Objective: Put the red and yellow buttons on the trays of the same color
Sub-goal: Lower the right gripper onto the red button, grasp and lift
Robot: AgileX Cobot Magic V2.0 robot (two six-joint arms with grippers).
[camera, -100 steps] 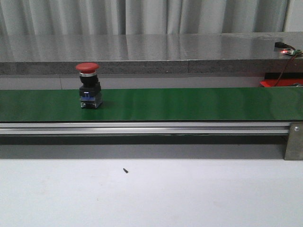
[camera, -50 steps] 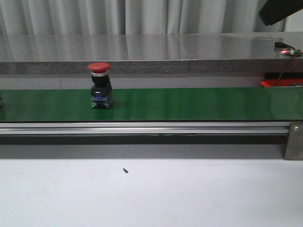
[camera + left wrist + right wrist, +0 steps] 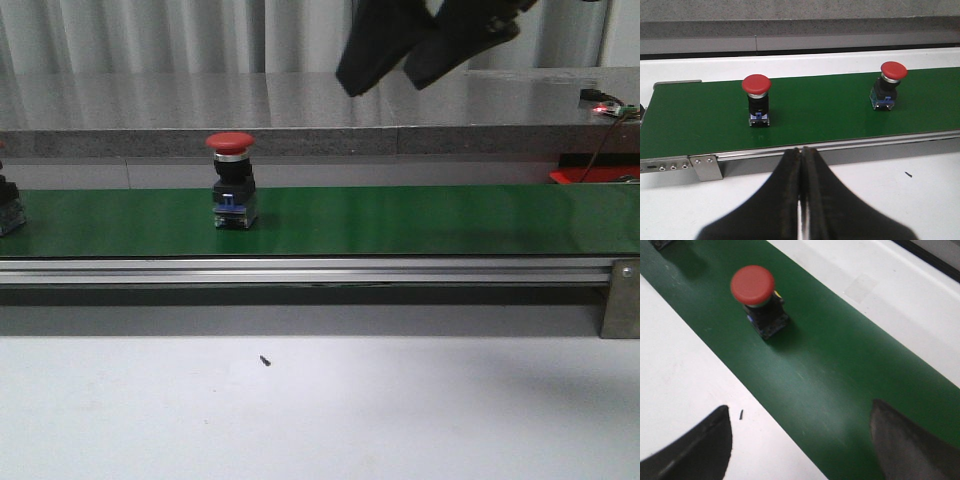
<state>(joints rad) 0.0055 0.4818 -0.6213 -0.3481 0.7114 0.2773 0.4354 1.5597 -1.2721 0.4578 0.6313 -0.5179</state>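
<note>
One red button [image 3: 231,180] stands upright on the green belt [image 3: 420,220] in the front view, the right gripper [image 3: 425,45] hanging high above, fingers parted. The left wrist view shows the left gripper [image 3: 802,200] pressed together short of the belt, facing two buttons. The right wrist view shows wide-spread fingers [image 3: 905,440] over the belt.

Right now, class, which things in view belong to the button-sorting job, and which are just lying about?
Belong to the job:
leading red button
second red button
green conveyor belt
right gripper, open above the belt

Just lying about:
small dark speck
circuit board with wires
</note>
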